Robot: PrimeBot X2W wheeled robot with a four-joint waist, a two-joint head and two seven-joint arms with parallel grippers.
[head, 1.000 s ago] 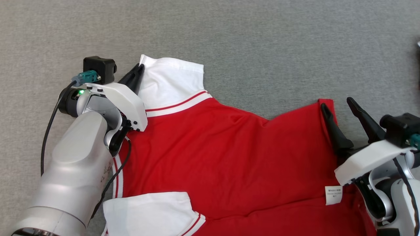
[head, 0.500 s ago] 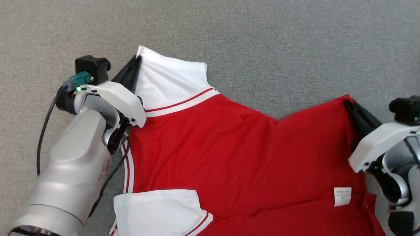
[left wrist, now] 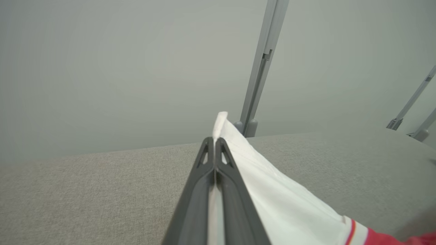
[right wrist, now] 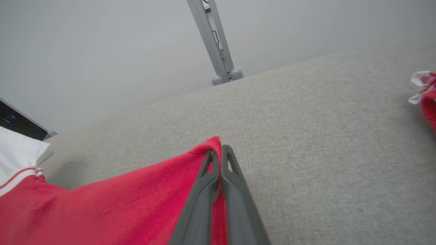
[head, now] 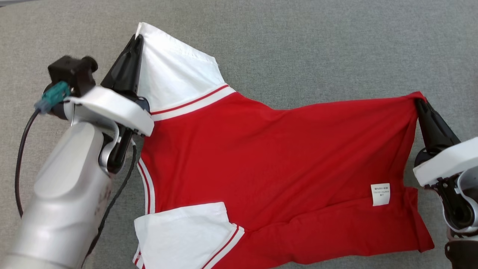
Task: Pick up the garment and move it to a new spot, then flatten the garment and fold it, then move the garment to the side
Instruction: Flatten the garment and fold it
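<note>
Silver forearm [head: 67, 186], black cable [head: 19, 149], dark left pincer [head: 138, 38]

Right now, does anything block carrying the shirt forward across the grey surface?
Nothing visible does. Left gripper and right gripper grip the garment at its far corners; the grey surface beyond them shows no obstacle. A red-and-white cloth lies off to the right.

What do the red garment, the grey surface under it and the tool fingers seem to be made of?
The garment looks like soft matte knit: it drapes and creases. The surface seems grey woven cloth, with visible grain. The tool fingers are probably dark moulded plastic, smooth, with cut-outs.
</note>
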